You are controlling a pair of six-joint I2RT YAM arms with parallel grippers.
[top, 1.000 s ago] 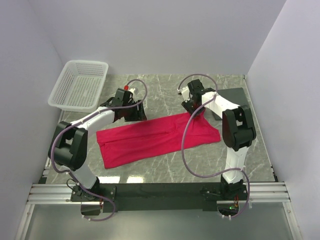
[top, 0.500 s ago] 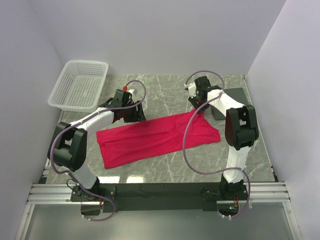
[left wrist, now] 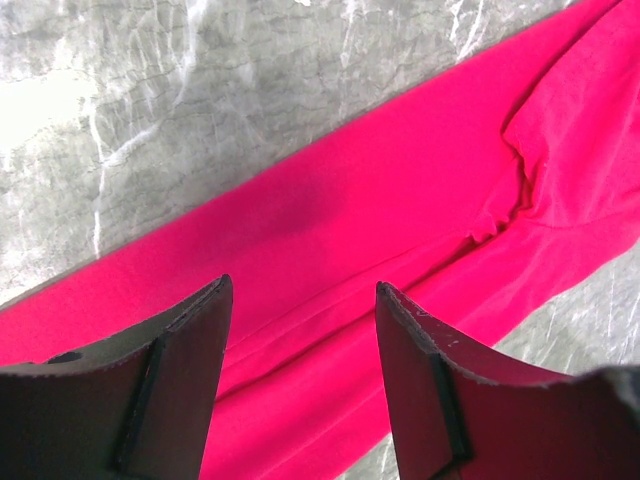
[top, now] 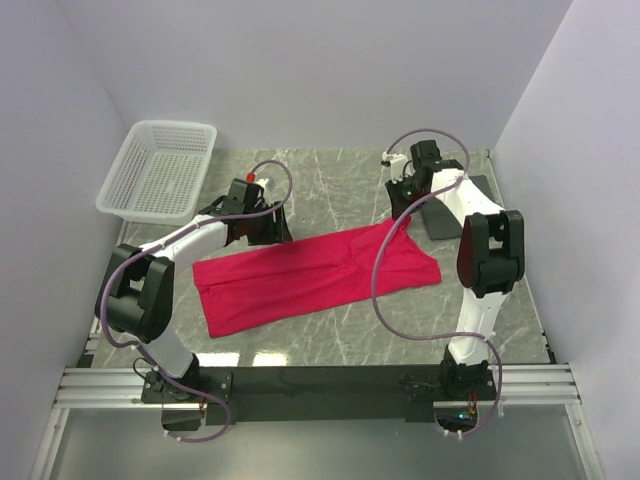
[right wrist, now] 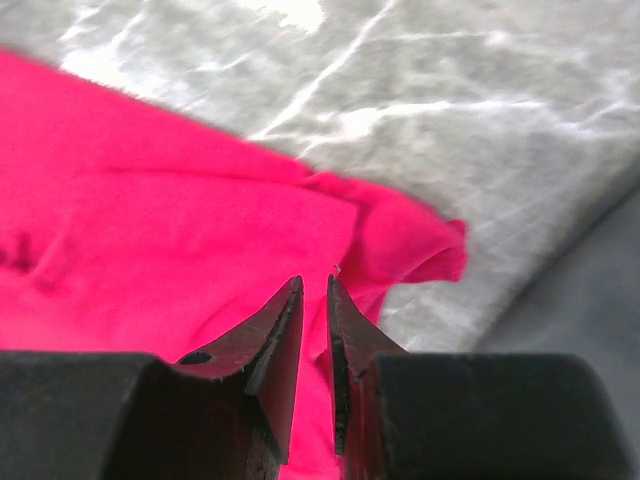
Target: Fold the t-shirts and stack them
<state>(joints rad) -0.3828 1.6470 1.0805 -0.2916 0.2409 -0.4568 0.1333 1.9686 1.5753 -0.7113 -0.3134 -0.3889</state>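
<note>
Noting crimson t-shirt lying flat in the middle of the grey marble table, already folded lengthwise into a long slanted band, left end nearer the arm bases, right end wider and farther back. Reading soft matte knit, no print, a raised fold ridge running along the band, small puckers near the sleeve in the left wrist view. Hovering left gripper over the far edge of the band's left half, dark wedge-shaped fingers spread wide, fabric showing between them, nothing pinched; probably lining up to take that edge for the next fold. Holding right gripper above the shirt's far right corner, jaws drawn almost together with only a thin slit, no cloth visibly caught; corner lying rumpled and curled just beside a dark grey mat. Judging stage as mid-fold: crosswise fold not yet done, stacking not yet begun. Spotting white mesh basket at the far left corner, well apart from the shirt.
</note>
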